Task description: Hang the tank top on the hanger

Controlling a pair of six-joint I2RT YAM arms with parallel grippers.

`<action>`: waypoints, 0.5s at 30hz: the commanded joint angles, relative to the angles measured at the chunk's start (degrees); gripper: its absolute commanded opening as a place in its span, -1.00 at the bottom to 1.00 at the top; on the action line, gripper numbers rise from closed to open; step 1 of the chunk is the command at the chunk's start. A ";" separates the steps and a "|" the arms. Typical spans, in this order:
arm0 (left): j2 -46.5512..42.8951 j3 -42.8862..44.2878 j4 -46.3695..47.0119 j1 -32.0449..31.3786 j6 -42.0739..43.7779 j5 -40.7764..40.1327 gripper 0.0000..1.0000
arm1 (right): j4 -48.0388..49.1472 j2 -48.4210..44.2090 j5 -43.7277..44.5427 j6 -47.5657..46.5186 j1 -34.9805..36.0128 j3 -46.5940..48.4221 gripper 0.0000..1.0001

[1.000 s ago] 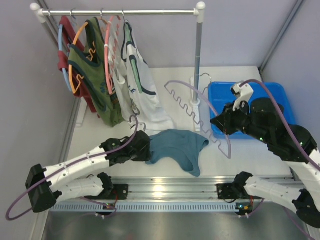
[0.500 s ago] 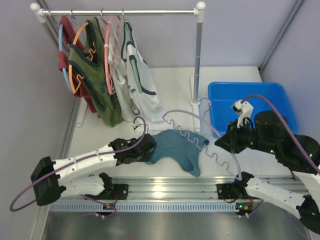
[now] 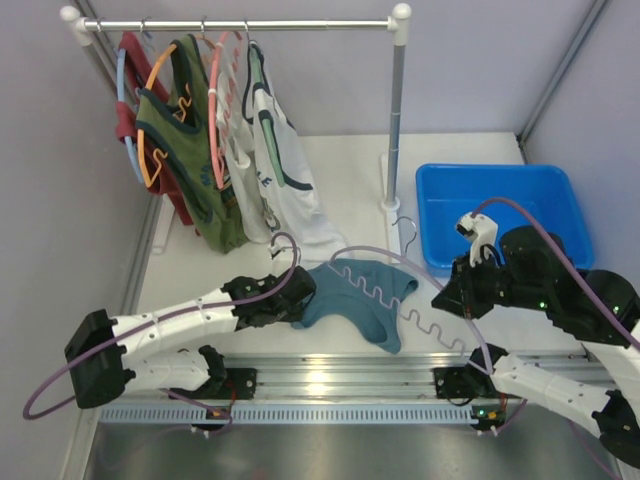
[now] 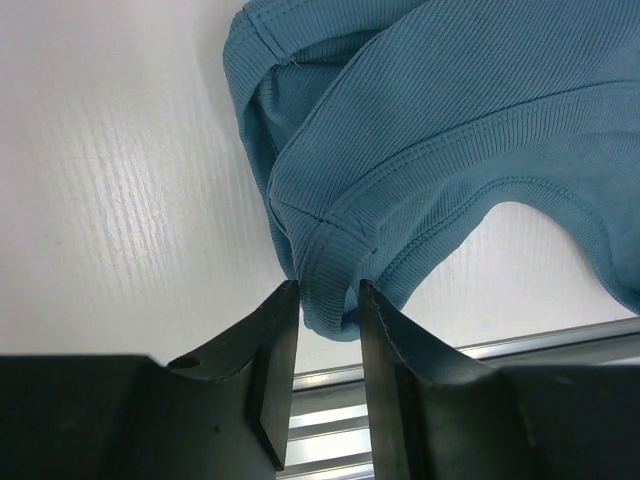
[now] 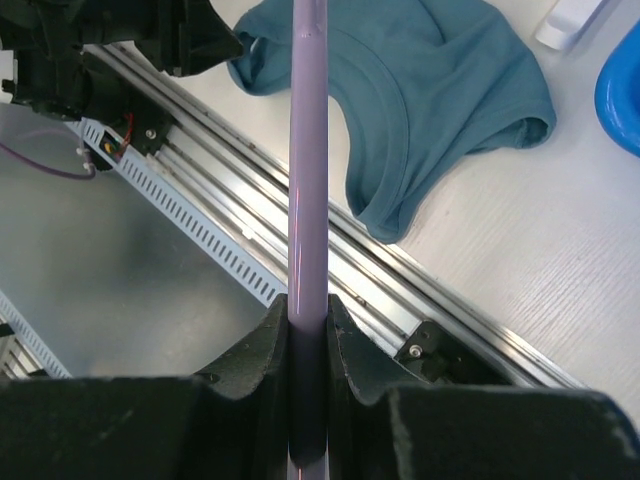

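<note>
White table: left jaws closing on tank top, right jaws clamp hanger.

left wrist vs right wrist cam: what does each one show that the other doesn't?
Only left wrist: a close view of the left gripper closing on a ribbed strap edge of the tank top.
Only right wrist: the right gripper clamped on the lavender hanger, whose bar crosses the garment's edge in that view, plus a corner of the blue bin.
Both: the teal tank top lying on the white table, and the metal rail at the table's near edge.
</note>
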 commanded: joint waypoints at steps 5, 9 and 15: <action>1.21 -0.03 2.20 -0.26 1.24 -2.61 -0.67 | 1.02 -0.46 -3.52 -0.55 0.71 -0.06 -1.00; 1.30 0.32 1.49 -0.26 1.50 -3.66 -1.00 | 1.03 -0.46 -5.54 -0.81 0.71 -1.03 -1.00; 0.69 2.08 -0.79 -0.26 1.76 -4.72 -1.00 | 0.67 -0.46 -7.92 -1.95 0.80 -2.52 -1.00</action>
